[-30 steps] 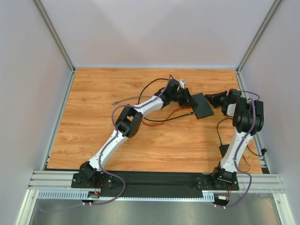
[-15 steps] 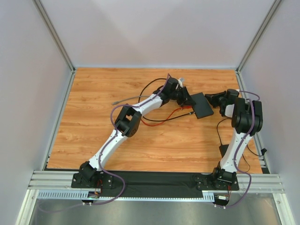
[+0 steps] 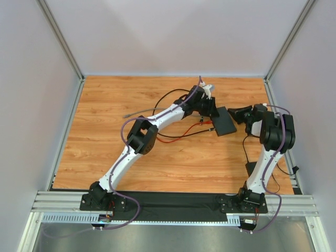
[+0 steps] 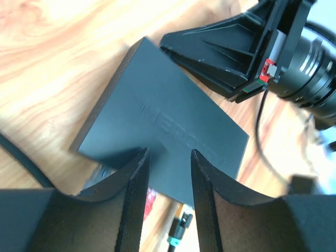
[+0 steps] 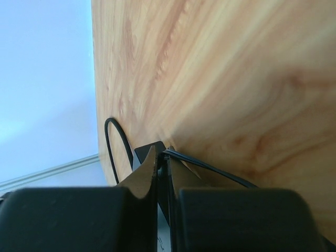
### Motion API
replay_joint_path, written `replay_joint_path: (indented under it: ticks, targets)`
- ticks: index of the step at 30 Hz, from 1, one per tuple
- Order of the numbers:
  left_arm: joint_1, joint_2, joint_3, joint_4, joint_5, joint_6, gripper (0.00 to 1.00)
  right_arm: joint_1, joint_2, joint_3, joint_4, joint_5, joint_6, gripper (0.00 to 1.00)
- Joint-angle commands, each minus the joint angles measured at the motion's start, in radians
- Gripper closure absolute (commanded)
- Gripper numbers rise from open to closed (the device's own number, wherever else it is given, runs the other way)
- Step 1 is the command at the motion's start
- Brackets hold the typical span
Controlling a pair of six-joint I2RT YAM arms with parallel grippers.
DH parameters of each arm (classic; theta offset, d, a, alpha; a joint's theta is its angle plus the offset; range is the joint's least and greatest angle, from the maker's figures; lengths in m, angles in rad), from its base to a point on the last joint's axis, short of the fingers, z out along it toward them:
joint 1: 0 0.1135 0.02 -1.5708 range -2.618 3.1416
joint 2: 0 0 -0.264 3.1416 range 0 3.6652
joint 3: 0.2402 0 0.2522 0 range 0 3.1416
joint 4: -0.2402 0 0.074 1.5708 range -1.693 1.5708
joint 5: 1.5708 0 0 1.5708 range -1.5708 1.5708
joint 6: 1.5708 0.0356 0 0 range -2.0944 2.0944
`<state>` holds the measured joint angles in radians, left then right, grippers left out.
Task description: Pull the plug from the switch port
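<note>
The switch, a flat matte-black box, lies on the wood table at the right middle. In the left wrist view the switch fills the centre. My left gripper is open, its jaws apart above the switch's left edge and holding nothing. My right gripper is at the switch's far right corner. In the right wrist view my right gripper is shut on the plug of a thin black cord, next to the switch's corner.
A red cable, a black cable loop and a grey cable lie left of the switch. A plug with a teal ring lies by the switch's left edge. A small black brick sits near the right arm. Walls enclose the table.
My left wrist has swung toward the far side, and the switch has shifted slightly left. My right gripper has moved a little toward the near side.
</note>
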<state>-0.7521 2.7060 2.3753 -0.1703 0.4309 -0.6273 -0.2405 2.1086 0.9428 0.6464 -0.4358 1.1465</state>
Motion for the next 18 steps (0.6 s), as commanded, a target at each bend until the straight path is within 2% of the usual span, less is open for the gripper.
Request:
replay_joint_path:
  ticks: [1,7,11,18]
  targets:
    - [-0.024,-0.100,-0.048,-0.026,-0.049,0.250,0.54,0.015,-0.047,-0.062,0.031,-0.064,-0.025,1.00]
    - [-0.056,-0.172,-0.122,-0.110,-0.067,0.454,0.48,0.018,-0.053,-0.113,0.117,-0.100,0.048,1.00]
    - [-0.081,-0.189,-0.111,-0.196,-0.174,0.543,0.49,0.018,-0.073,-0.095,0.066,-0.093,-0.002,1.00]
    - [-0.139,-0.167,-0.091,-0.210,-0.322,0.669,0.49,0.023,-0.081,-0.084,0.055,-0.086,-0.016,1.00]
